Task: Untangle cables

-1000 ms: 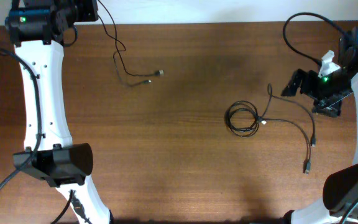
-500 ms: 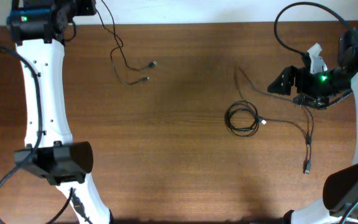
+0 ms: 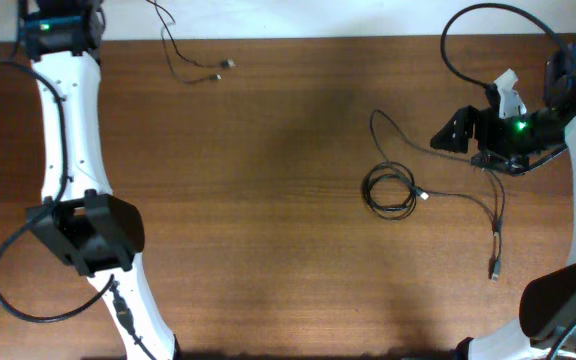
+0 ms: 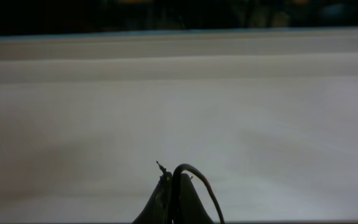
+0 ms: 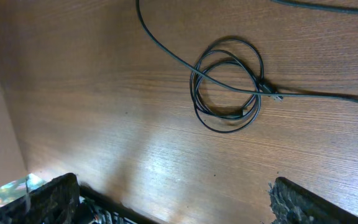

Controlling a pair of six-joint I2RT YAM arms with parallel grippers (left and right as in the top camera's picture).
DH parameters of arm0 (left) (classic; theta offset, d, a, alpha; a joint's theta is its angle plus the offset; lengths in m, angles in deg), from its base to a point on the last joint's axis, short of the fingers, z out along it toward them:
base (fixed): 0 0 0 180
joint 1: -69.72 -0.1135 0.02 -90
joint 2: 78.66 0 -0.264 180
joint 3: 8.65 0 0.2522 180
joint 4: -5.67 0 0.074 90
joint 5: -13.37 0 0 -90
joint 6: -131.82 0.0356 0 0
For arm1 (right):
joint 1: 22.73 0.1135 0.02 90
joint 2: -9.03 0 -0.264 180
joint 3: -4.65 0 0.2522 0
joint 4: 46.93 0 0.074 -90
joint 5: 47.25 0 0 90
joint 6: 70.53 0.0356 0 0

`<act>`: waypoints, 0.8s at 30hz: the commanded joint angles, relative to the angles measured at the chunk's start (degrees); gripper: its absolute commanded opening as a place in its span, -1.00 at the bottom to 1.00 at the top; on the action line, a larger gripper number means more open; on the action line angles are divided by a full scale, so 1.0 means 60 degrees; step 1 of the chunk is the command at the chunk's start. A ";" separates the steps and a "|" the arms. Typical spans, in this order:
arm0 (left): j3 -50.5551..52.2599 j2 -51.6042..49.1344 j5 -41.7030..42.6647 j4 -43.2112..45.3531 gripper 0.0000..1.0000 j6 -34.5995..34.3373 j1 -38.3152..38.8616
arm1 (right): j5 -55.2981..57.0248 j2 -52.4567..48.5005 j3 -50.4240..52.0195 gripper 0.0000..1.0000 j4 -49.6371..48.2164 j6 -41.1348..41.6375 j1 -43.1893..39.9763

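Observation:
One thin black cable (image 3: 180, 52) lies at the table's far left edge, its two small plug ends (image 3: 223, 68) on the wood. Its strand runs off the top edge toward my left gripper (image 4: 174, 185), which is shut on that cable; the wrist view shows the wire bending out of the closed fingertips. A second cable forms a small coil (image 3: 390, 190) at middle right, also in the right wrist view (image 5: 229, 84). Long strands (image 3: 468, 195) run from it to plugs (image 3: 493, 268). My right gripper (image 3: 446, 132) hovers above and right of the coil, open and empty (image 5: 179, 205).
The brown wooden table (image 3: 268, 230) ends at a white surface along the far edge. The left arm's white links and base (image 3: 88, 235) stand along the left side. The right arm's thick black cable (image 3: 488, 20) loops at the top right.
My left gripper pulled its cable up and away; the plugs slid toward the far edge. My right gripper shifted left early on, the loose strand near it moved left, then it held still.

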 commanded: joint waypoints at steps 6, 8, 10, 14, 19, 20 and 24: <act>-0.0033 -0.1523 0.0033 0.0157 -1.00 0.0288 -0.1610 | -0.0157 0.0011 0.0044 0.97 0.0000 -0.0102 0.0062; -0.0033 -0.1891 -0.0018 0.0204 -0.77 0.0291 -0.1883 | -0.0157 0.0011 0.0044 0.97 0.0011 -0.0102 0.0062; -0.0033 -0.2255 -0.0025 0.0339 -0.76 0.0288 -0.2167 | -0.0157 0.0011 0.0051 0.97 0.0062 -0.0102 0.0062; -0.0033 -0.2940 -0.0295 0.0922 -0.95 0.0295 -0.2827 | -0.0080 0.0011 0.0051 0.97 0.0339 -0.0102 0.0062; -0.0033 -0.3308 -0.0393 0.1745 0.25 0.0900 -0.3621 | 0.0015 0.0011 0.0055 0.97 0.0550 -0.0062 0.0062; -0.0033 -0.3322 -0.0415 0.1807 0.98 0.0896 -0.3716 | 0.0015 0.0011 0.0055 0.97 0.0557 -0.0062 0.0062; -0.0033 -0.3322 -0.0412 0.1679 0.98 0.0889 -0.4218 | 0.0015 0.0011 0.0055 0.97 0.0557 0.0157 0.0062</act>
